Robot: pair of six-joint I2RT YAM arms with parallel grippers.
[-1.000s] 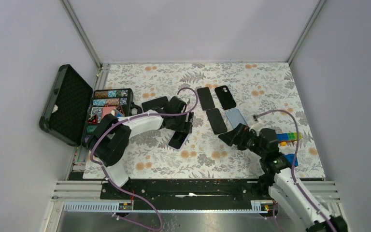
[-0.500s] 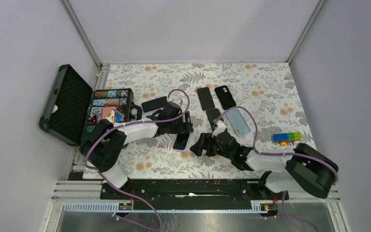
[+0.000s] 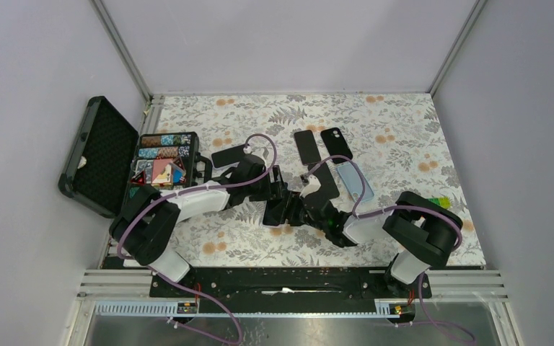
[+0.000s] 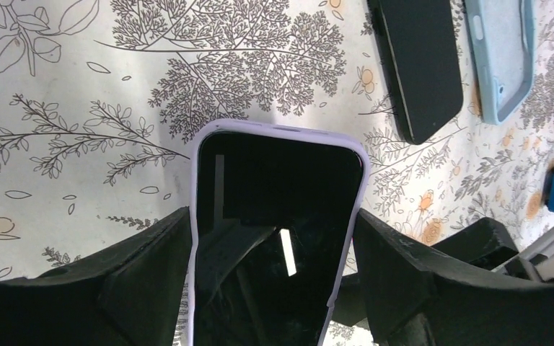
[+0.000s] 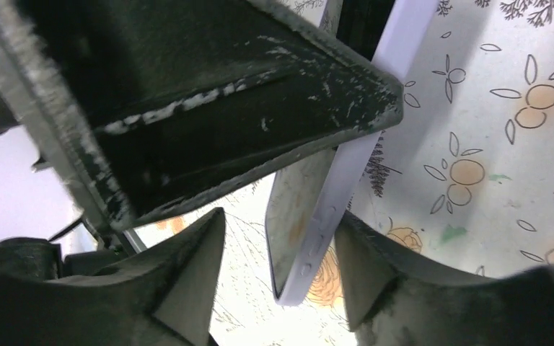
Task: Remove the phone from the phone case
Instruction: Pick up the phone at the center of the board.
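Top external: phone (image 3: pixel 274 211) near the middle of the floral table (image 3: pixel 404 130), slightly toward its near edge, between the two arms. Left wrist: left gripper (image 4: pixel 273 245) clamped across the long sides of the lavender phone case (image 4: pixel 281 129), both fingers (image 4: pixel 151 252) pressed against it. Right wrist: right gripper (image 5: pixel 281 267) parted, straddling one end of the cased phone, gap visible beside one finger.
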